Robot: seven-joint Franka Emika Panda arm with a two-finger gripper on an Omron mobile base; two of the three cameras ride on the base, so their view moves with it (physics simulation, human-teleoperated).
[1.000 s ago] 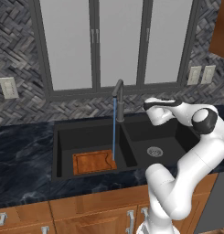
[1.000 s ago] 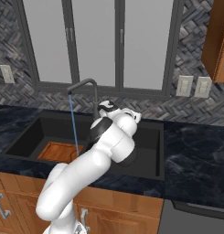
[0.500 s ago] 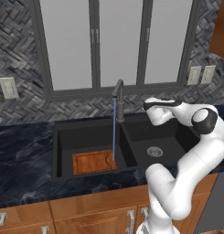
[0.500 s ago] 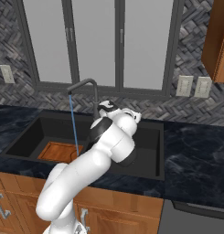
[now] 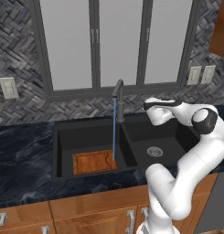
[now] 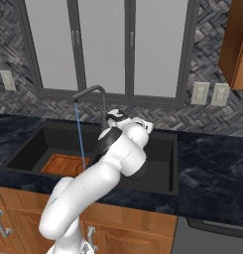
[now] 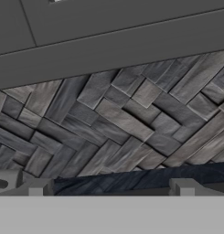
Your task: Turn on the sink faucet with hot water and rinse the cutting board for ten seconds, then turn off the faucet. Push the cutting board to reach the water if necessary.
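Water [image 5: 114,130] falls from the faucet [image 5: 119,98] onto the board [image 5: 94,162], at 7 o'clock in the sink [image 5: 131,132], so rinsing needs no push. The gripper [image 5: 147,105] waits at the faucet's 3 o'clock, wide open and empty.

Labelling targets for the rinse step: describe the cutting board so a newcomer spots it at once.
Find the black double-basin sink set in the dark marble counter below the window. In its left basin lies the cutting board, flat on the bottom, where the blue water lands at its right edge. It is the one reddish-brown wooden thing in the sink.
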